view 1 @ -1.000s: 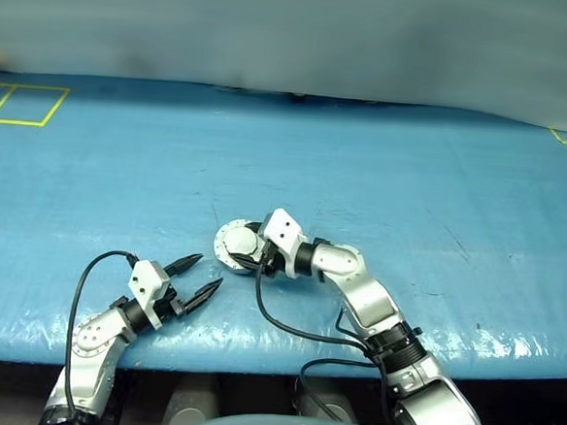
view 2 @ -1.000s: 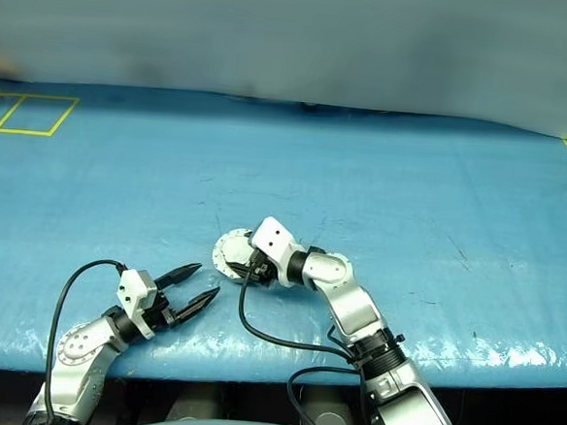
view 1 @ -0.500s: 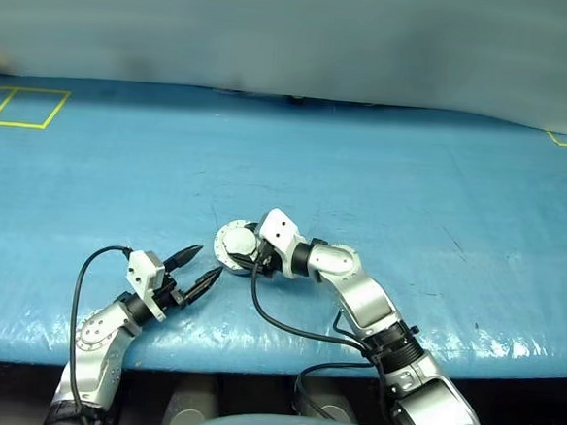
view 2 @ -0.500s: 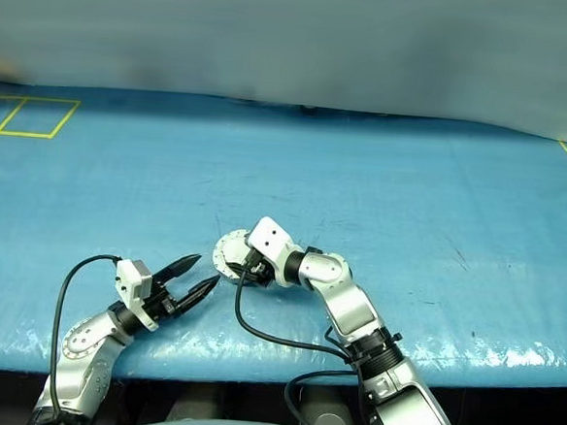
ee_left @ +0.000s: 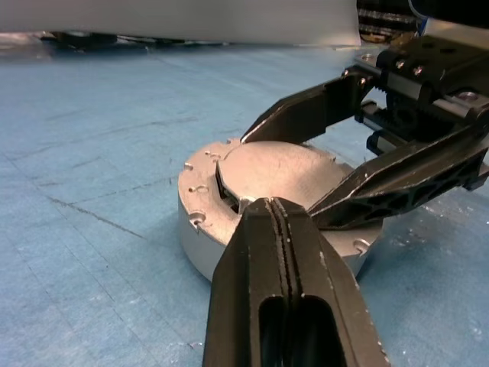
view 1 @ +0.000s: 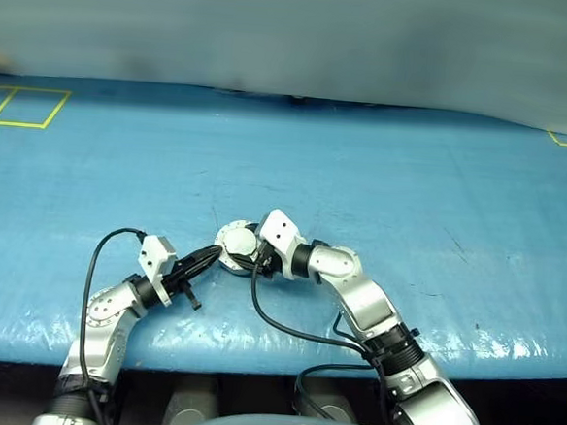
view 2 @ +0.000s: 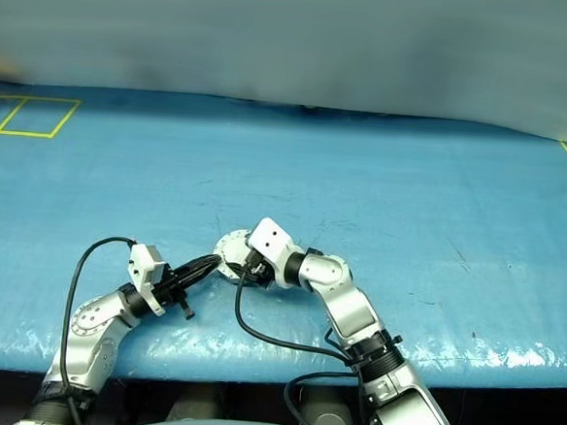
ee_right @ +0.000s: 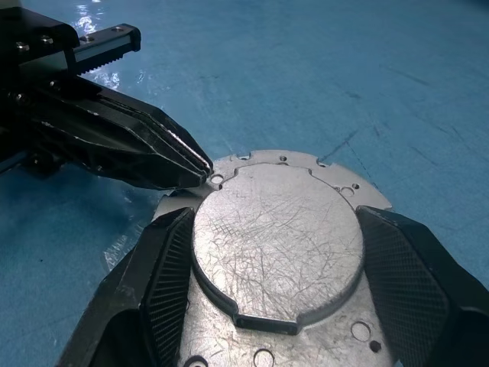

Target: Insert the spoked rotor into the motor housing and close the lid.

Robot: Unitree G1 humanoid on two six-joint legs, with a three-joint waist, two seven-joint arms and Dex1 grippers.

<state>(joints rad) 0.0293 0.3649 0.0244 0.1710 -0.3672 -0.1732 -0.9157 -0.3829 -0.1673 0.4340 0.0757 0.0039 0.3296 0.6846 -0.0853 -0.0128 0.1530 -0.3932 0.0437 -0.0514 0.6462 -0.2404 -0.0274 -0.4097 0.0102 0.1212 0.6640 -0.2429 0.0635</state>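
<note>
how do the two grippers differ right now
The left gripper is shut, fingers pressed together, its tip at the rim of the round metal part. The right gripper is spread wide, one finger on each side of that part. Both have black fingers and meet at the same part.

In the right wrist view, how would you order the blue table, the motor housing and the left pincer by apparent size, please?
1. Blue table: largest, spanning the background.
2. Motor housing, close to the camera.
3. Left pincer, shut. It looks nearly as large as the housing, so the order of these two is unsure.
</note>
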